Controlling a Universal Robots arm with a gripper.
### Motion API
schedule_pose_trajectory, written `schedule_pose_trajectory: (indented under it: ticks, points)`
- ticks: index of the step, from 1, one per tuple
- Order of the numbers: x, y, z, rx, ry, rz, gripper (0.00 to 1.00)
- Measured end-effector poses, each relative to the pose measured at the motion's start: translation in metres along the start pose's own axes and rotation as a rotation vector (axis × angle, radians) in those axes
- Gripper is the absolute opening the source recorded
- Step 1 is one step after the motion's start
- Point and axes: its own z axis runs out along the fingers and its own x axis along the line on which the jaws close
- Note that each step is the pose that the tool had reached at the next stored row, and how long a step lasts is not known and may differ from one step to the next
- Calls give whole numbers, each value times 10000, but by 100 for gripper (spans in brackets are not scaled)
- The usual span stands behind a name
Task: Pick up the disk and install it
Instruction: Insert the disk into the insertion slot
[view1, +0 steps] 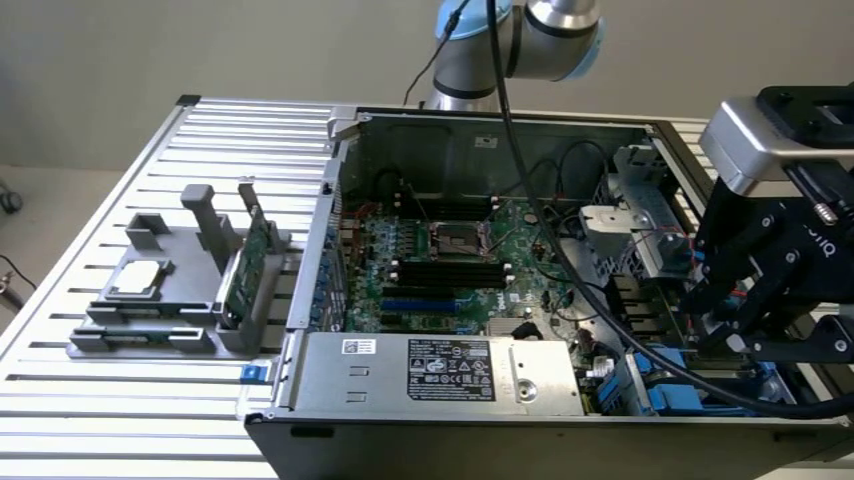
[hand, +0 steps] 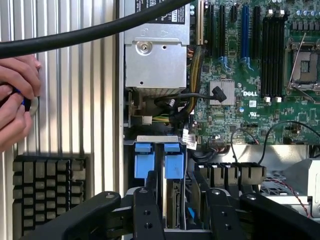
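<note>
Black end effector (hand: 182, 210), fingers partly open, straddles the blue-framed disk (hand: 173, 167) without clamping it

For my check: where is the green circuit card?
The card stands in the grey holder, exterior view's left, between the silver chip and the computer case.

person's fingers (hand: 20, 75) cut off at the frame edge, closed over a small blue item (hand: 23, 102) too hidden to name, black cable (hand: 100, 31) crossing part of the power supply (hand: 156, 55) label, keyboard (hand: 47, 192) cropped, perhaps the disk (hand: 172, 205) edge-on in the gap of the hand (hand: 182, 192), mostly hidden
</note>
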Motion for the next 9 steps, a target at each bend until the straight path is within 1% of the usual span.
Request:
schedule_pose_trajectory:
  ticks: [2,4,6,9]
  points:
    - [-6,1,-1,42,22,-12,41]
    - [-17,0,1,119,25,-66,41]
    - [-30,-3,4,180,27,-138,41]
    - [-50,-7,6,286,32,-239,41]
